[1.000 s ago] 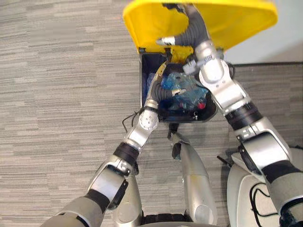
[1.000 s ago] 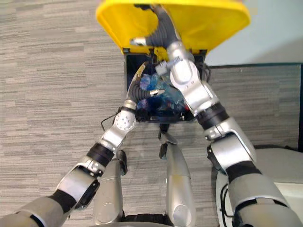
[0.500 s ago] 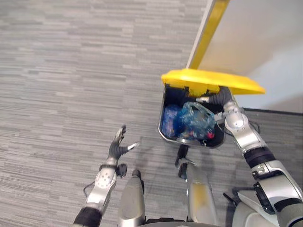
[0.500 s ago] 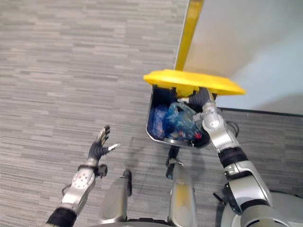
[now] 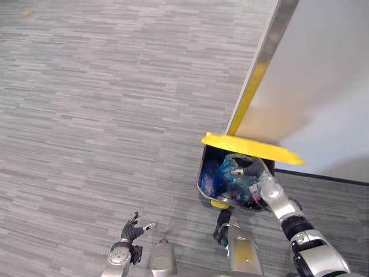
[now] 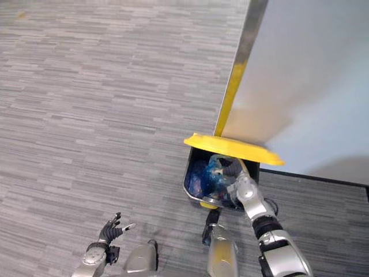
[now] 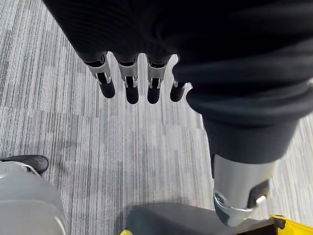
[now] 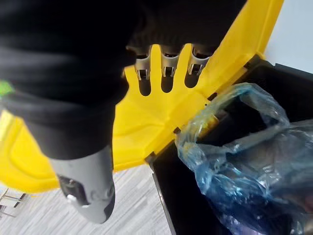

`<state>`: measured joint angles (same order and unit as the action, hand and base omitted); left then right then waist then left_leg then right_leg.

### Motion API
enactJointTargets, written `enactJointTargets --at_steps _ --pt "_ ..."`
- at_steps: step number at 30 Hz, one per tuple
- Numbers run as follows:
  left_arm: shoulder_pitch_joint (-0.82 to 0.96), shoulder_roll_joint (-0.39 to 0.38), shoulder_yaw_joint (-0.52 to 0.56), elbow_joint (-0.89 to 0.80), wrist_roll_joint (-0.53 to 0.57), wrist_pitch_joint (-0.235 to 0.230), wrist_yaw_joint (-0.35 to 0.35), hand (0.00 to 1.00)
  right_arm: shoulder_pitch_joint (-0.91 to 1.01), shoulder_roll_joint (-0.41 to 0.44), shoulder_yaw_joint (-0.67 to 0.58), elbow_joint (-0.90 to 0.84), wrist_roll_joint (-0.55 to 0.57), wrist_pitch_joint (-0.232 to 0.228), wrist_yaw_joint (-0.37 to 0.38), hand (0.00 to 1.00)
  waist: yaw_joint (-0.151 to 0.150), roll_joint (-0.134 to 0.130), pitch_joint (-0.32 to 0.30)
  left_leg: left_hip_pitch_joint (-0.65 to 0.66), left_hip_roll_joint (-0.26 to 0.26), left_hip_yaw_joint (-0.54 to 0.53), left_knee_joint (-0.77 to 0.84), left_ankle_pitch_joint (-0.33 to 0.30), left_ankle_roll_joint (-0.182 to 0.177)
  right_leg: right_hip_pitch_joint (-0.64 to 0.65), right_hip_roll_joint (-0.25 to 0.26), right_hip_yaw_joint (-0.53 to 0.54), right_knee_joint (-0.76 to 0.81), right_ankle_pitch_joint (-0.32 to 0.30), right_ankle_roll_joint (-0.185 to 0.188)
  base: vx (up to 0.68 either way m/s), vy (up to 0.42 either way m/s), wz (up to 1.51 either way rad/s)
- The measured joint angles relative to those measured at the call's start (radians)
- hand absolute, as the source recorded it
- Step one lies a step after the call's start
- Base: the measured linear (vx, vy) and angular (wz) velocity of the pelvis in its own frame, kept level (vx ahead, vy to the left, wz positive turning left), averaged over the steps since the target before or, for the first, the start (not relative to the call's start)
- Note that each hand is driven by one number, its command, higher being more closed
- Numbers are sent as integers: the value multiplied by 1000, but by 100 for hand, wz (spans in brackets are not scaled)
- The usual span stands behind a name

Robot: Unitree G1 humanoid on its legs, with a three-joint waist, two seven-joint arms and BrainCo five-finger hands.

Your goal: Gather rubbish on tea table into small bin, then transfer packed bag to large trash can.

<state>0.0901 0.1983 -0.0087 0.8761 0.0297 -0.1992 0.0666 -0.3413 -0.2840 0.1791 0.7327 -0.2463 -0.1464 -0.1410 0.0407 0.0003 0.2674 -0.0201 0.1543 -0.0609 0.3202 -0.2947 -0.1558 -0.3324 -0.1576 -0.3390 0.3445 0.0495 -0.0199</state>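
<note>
The large trash can (image 5: 203, 174) has a dark body and a yellow lid (image 5: 251, 148) that stands partly raised over it. The packed blue bag (image 5: 233, 176) lies inside the can, bulging up near its rim. My right hand (image 5: 251, 169) reaches in under the lid; in the right wrist view its straight fingers (image 8: 166, 68) lie against the lid's yellow underside (image 8: 234, 49), above the blue bag (image 8: 244, 147). Low at the left, my left hand (image 5: 131, 229) hangs over the carpet, well away from the can. Its fingers (image 7: 127, 81) are straight and hold nothing.
A pale wall panel (image 5: 323, 81) with a metal and yellow edge strip (image 5: 259, 75) stands right behind the can. Grey striped carpet (image 5: 115, 115) stretches to the left and ahead.
My left hand has come out of the can and dropped low to the left. The lid has sunk lower over the can. The camera has lifted away.
</note>
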Motion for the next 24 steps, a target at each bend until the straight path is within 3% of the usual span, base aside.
enactJointTargets --at_steps 4,6,7,8,9,11,12,14,15,16,17,18,19,24 --pt "6 -1 21 6 12 0 0 0 40 31 -3 -3 0 0 12 0 -2 -36 4 7 -17 43 57 -25 19 1 0 50 -2 32 17 -95 38 -33" --pt "5 -2 22 9 13 0 1 0 87 41 -22 -16 1 0 11 0 -22 -51 4 -12 -40 50 106 -36 34 0 -19 72 -23 76 79 -204 112 -37" --pt "7 -16 34 13 12 0 1 0 118 46 -34 -49 2 0 11 0 -25 -32 0 -23 -24 54 82 -14 70 15 9 110 -112 164 188 -176 89 -53" --pt "6 -28 55 18 12 -4 2 0 132 51 -41 -65 4 -2 12 0 -26 -26 6 -23 -14 80 72 -5 68 -13 8 111 -19 132 166 -332 145 -67" --pt "3 -37 66 30 12 9 7 0 230 86 -77 -97 9 -4 11 0 -39 -36 2 -22 -12 93 54 24 76 -64 -36 123 409 -68 68 -208 91 -42" --pt "8 -36 68 27 12 16 10 0 302 119 -104 -97 9 -2 13 0 -33 -44 -4 -19 -13 102 42 40 73 -45 -54 135 553 -118 72 -157 28 -25" --pt "11 -36 69 28 12 21 11 0 345 137 -107 -89 9 -2 16 0 -28 -63 -16 -23 -13 112 36 50 68 -22 -64 154 600 -143 78 -119 -82 -23" --pt "14 -38 107 28 12 33 11 0 435 176 -155 -32 9 0 28 0 -30 -100 -36 -40 -20 123 9 88 44 47 -52 168 500 -224 139 -157 -158 -18" --pt "14 -50 118 28 12 37 11 0 450 178 -178 -9 9 3 29 0 -27 -86 -43 -33 -10 125 -24 108 40 66 -26 174 442 -228 144 -155 -139 -36" --pt "19 -79 122 28 13 36 8 0 472 175 -217 29 9 5 30 0 -27 -60 -70 -29 9 146 -93 141 51 99 17 178 304 -238 139 -139 -81 -57" --pt "21 -88 128 29 12 35 5 0 479 174 -236 69 9 3 30 0 -26 -64 -81 -31 1 165 -135 165 48 122 28 179 213 -271 118 -167 -96 -66" --pt "16 -85 132 36 12 35 2 0 467 174 -249 114 10 5 31 0 -29 -81 -82 -34 -16 187 -152 181 39 138 27 189 135 -318 73 -200 -98 -53" --pt "0 -90 131 63 12 39 -1 0 460 162 -275 170 10 22 33 0 -41 -59 -79 -30 -7 185 -174 189 35 140 40 191 104 -291 74 -192 -78 -34" --pt "18 -61 135 76 12 37 -1 0 503 152 -317 203 24 42 36 0 -53 -40 -113 4 3 178 -248 219 33 154 71 206 39 -259 73 -93 -6 -18"
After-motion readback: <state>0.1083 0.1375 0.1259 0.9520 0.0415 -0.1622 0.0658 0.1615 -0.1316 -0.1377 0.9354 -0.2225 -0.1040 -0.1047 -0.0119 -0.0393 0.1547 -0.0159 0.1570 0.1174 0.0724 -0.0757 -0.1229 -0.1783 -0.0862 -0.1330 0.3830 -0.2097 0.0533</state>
